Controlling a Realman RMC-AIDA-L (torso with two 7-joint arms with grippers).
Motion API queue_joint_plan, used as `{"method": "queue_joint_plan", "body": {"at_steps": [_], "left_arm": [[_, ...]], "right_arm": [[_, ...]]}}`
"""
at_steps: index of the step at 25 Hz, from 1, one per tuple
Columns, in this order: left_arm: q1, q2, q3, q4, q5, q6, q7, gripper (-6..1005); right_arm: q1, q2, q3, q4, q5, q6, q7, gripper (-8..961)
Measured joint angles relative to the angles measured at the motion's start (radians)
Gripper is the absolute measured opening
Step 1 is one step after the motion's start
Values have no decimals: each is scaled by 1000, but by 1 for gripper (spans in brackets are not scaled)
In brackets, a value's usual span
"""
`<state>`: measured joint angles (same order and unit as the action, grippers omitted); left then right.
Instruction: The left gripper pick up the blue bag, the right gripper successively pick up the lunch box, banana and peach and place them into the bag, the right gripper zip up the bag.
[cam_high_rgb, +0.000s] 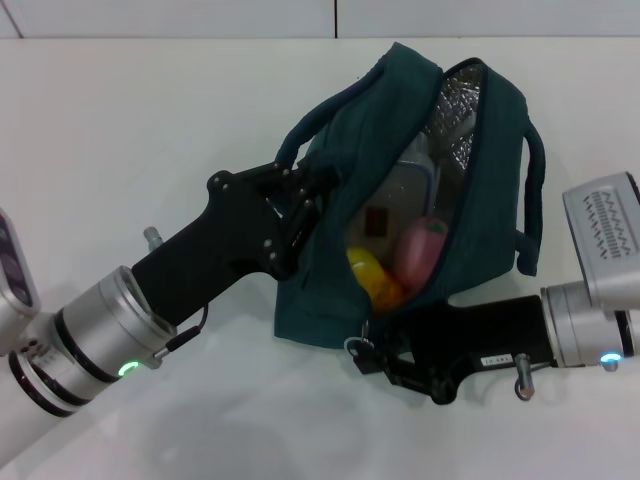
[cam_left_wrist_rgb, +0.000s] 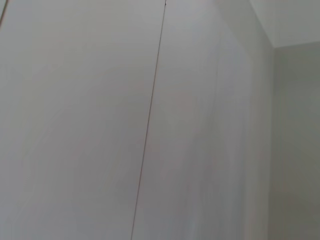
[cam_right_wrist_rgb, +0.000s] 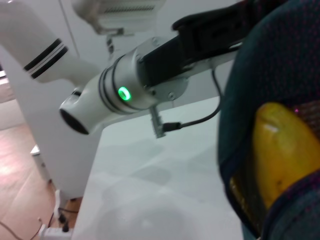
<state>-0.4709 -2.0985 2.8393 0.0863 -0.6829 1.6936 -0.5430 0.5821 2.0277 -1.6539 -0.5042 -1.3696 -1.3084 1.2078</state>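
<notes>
The blue bag (cam_high_rgb: 485, 170) lies tilted on the white table with its zip open and its silver lining showing. Inside it are the lunch box (cam_high_rgb: 400, 195), the yellow banana (cam_high_rgb: 372, 275) and the pink peach (cam_high_rgb: 420, 250). My left gripper (cam_high_rgb: 300, 215) is shut on the bag's left side wall, just below a handle. My right gripper (cam_high_rgb: 372, 355) sits at the bag's near end, touching the small metal zipper pull (cam_high_rgb: 355, 346). The right wrist view shows the banana (cam_right_wrist_rgb: 282, 150) close up inside the bag (cam_right_wrist_rgb: 270, 60). The left wrist view shows only white panels.
The white table (cam_high_rgb: 150, 120) stretches to a tiled wall at the back. The left arm's wrist (cam_right_wrist_rgb: 125, 92) with its green light crosses the right wrist view above the table edge; floor and cables lie beyond that edge.
</notes>
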Motion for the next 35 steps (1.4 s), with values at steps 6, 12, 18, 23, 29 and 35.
{"method": "queue_joint_plan", "body": {"at_steps": [6, 12, 18, 23, 29, 35], "left_arm": [[3, 0, -1, 1, 0, 0, 3, 140], [11, 0, -8, 1, -8, 0, 62, 142], [18, -2, -9, 1, -71, -7, 74, 144], [38, -1, -9, 1, -150, -12, 72, 189], [77, 5, -9, -9, -181, -6, 72, 520], [118, 9, 0, -67, -149, -3, 68, 594]], "right_arm": [[-7, -1, 11, 1, 52, -4, -36, 60], [-28, -4, 12, 0, 124, -30, -137, 20], [-50, -6, 26, -1, 191, -54, -224, 14], [-79, -6, 71, -9, 218, -88, -278, 14], [-79, -3, 77, -14, 265, -86, -308, 14], [-73, -3, 77, -18, 328, -77, -312, 14]]}}
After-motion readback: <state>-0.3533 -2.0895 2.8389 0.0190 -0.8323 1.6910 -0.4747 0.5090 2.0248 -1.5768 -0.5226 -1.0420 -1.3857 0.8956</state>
